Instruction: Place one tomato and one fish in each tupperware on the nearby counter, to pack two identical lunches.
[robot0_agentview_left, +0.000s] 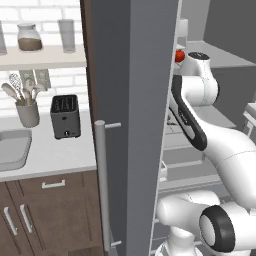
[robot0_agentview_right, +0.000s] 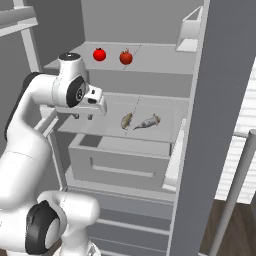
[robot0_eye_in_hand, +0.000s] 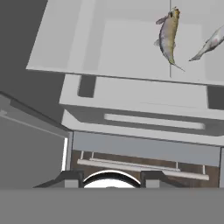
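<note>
- Grey open fridge (robot0_agentview_right: 150, 55) ahead of me, its tall door (robot0_agentview_left: 132, 125) swung out between me and the kitchen wall of white brick.
- Two round red tomatoes (robot0_agentview_right: 99, 54) (robot0_agentview_right: 126, 57) sit side by side on the upper fridge shelf, untouched.
- Two small silvery-brown fish (robot0_agentview_right: 126, 120) (robot0_agentview_right: 148, 121) lie near each other on the middle shelf, above a pale drawer (robot0_agentview_right: 120, 165); in my hand view the browner fish (robot0_eye_in_hand: 169, 35) lies well ahead of my jaws.
- My jaws (robot0_agentview_right: 84, 116) hover left of the fish, over the shelf's near edge, carrying nothing; how wide they stand I cannot tell.
- Pale grey-white countertop (robot0_agentview_left: 55, 150) with dark brown cabinet fronts holds a black toaster (robot0_agentview_left: 65, 116), a grey utensil pot (robot0_agentview_left: 28, 113) and a sink (robot0_agentview_left: 12, 149).
- My read: nothing packed so far, all four items left to move.
</note>
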